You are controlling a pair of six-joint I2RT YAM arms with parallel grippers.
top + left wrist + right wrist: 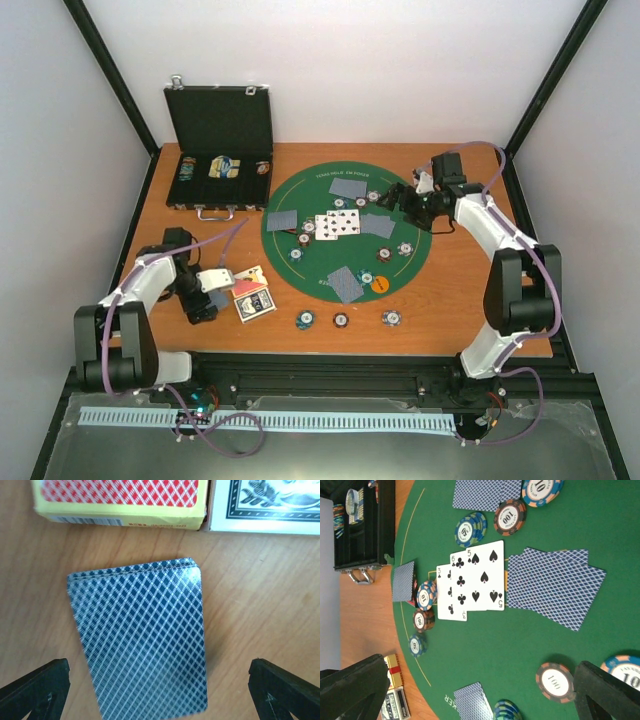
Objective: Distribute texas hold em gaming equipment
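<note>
Closest in, the blue-backed deck (140,640) lies flat on the table (260,605), with the left gripper (157,682) spread wide either side, seemingly clear of it. We find the right gripper (480,680) open and empty over the green mat (570,645), where face-up cards (472,580) overlap so ranks read.

A brown wooden bench (450,305) sits inside plain white walls (350,70). Two black posts (108,70) lean up at the back corners. Black metal rails (330,372) run along the near edge. In front of them lies a shiny grey sheet (400,455). The light is soft and even.
</note>
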